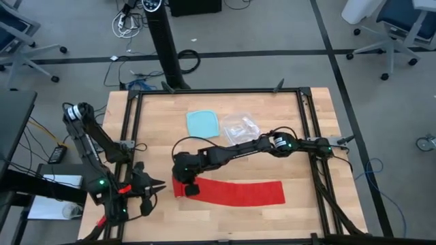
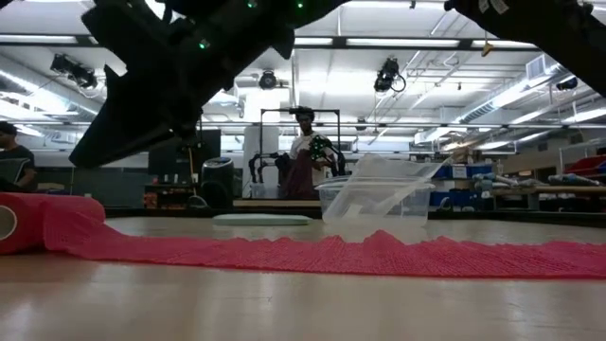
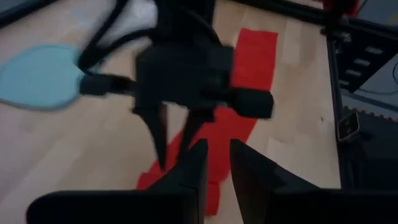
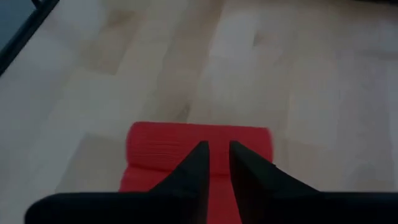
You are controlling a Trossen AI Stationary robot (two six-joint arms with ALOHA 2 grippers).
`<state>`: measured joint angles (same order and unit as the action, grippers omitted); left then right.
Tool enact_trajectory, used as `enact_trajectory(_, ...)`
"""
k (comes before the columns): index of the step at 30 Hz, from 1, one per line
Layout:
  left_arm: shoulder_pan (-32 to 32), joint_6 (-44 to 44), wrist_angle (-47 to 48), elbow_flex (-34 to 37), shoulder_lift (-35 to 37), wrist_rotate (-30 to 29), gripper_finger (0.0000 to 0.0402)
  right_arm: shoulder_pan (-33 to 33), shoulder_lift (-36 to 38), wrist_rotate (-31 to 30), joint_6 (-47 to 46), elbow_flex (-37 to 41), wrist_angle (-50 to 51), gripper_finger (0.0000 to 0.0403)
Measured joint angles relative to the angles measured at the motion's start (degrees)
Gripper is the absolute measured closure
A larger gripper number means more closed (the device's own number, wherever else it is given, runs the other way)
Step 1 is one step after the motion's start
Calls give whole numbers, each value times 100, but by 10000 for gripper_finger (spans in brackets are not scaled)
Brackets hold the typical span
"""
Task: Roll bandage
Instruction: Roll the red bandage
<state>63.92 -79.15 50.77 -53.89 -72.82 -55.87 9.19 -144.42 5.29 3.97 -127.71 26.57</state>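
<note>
bright red bandage (image 1: 235,191), light-blue lid (image 1: 204,123), clear plastic tub (image 1: 240,127).

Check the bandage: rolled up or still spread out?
Mostly spread: the bandage lies flat across the table, with only a small roll started at its end under the right claw.

light: even, bright, from ceiling strip lamps (image 2: 398,42) | glare: pale sheen on the table (image 4: 298,68) | shadows: soft, faint | blur: right arm (image 3: 186,74) smeared in left wrist view (background soft too) | low view: near tabletop unfocused

Bandage (image 1: 235,191), lid (image 1: 204,124), tub (image 1: 240,127) on table (image 1: 306,163)
</note>
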Motion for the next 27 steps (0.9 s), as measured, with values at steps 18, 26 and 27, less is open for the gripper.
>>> enact_trajectory(18, -59, -2329, -77, 0, -1527, 1155, 330, -48, 14, -140, 13, 393, -286, 354)
enact_trajectory(26, -198, -2355, -304, 2, -1888, 1440, 330, -46, 4, -103, -93, 657, -375, 355)
enact_trajectory(27, -215, -2355, -340, 7, -1920, 1476, 330, -33, 7, -97, -97, 652, -352, 355)
